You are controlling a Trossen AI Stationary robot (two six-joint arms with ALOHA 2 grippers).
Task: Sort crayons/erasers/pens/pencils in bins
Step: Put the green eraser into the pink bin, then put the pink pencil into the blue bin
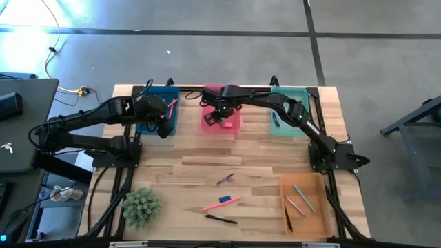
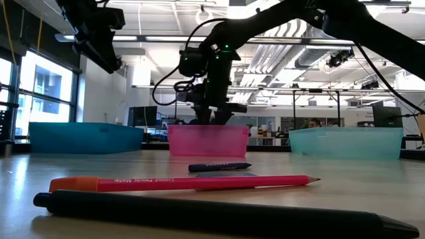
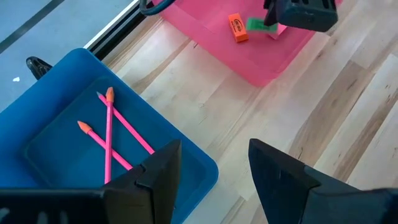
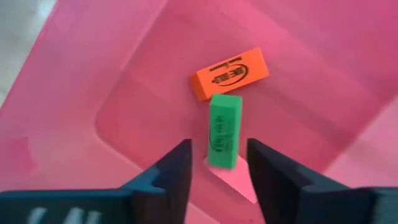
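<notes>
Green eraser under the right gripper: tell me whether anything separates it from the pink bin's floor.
A light pink block appears to. The small green block eraser lies between the right gripper's open fingers, already inside the translucent pink plastic bin, touching the orange block eraser.

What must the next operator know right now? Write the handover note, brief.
Right gripper: open, low inside the translucent pink plastic bin, fingers either side of a green block eraser that looks released beside an orange block eraser.
Left gripper: open, empty, at the edge of the dark blue plastic bin, which holds three pink pencils.
Done: some thin sticks are in the orange bin.
Left: on the wooden table lie a small blue eraser, a dark crayon, a long pink pencil and a black pen.
</notes>
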